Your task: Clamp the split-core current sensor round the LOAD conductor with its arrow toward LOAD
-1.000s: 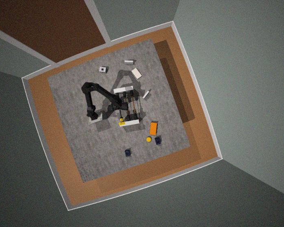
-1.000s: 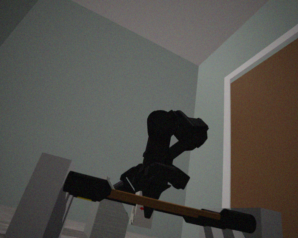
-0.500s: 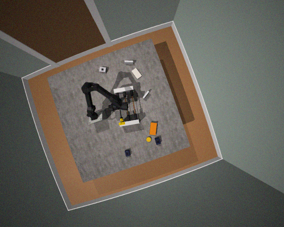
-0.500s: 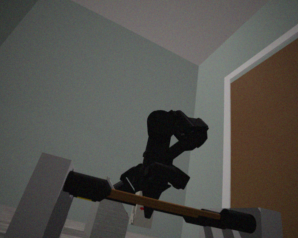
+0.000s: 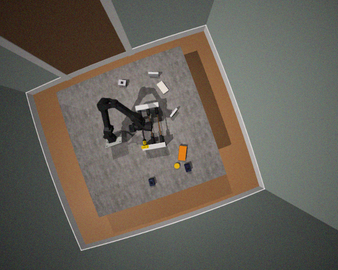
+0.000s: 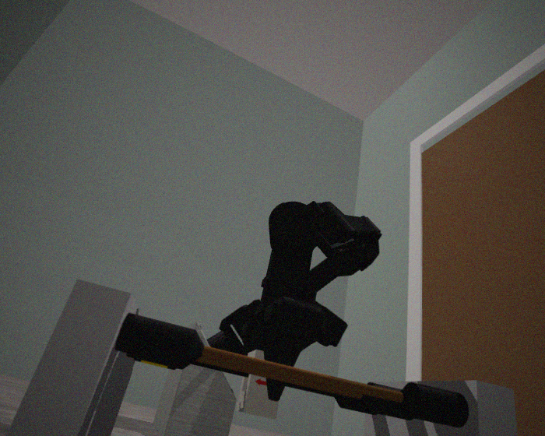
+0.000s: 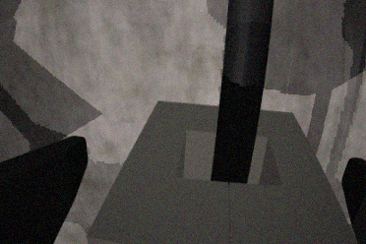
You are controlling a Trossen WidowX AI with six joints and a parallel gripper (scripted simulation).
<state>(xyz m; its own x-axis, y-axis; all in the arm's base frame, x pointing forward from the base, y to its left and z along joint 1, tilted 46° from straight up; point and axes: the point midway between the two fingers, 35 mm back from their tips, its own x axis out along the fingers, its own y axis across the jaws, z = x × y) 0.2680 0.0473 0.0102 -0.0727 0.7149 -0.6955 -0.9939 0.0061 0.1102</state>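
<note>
The black LOAD conductor [image 5: 143,135] [image 7: 246,52] runs between two white end blocks, with yellow LOAD markers [image 5: 145,147] at its lower end in the top view. The grey-white sensor [image 6: 261,404] [image 7: 152,214] is round this conductor, which passes through its square window. Its halves meet at a thin seam in the wrist view, so it looks shut; the latch itself cannot be made out. Its red arrow [image 6: 261,381] points left, toward the yellow-marked end. My gripper [image 7: 220,163] is open, with one finger on each side of the sensor and a gap at both sides.
Brown conductors [image 5: 159,125] [image 6: 282,372] run beside the LOAD one, between the white end blocks [image 5: 147,106] [image 5: 160,146]. An orange block [image 5: 182,153], a yellow cylinder [image 5: 176,166], dark blue blocks [image 5: 151,182] [image 5: 188,167] and several white pieces [image 5: 162,87] [image 5: 121,82] stand around.
</note>
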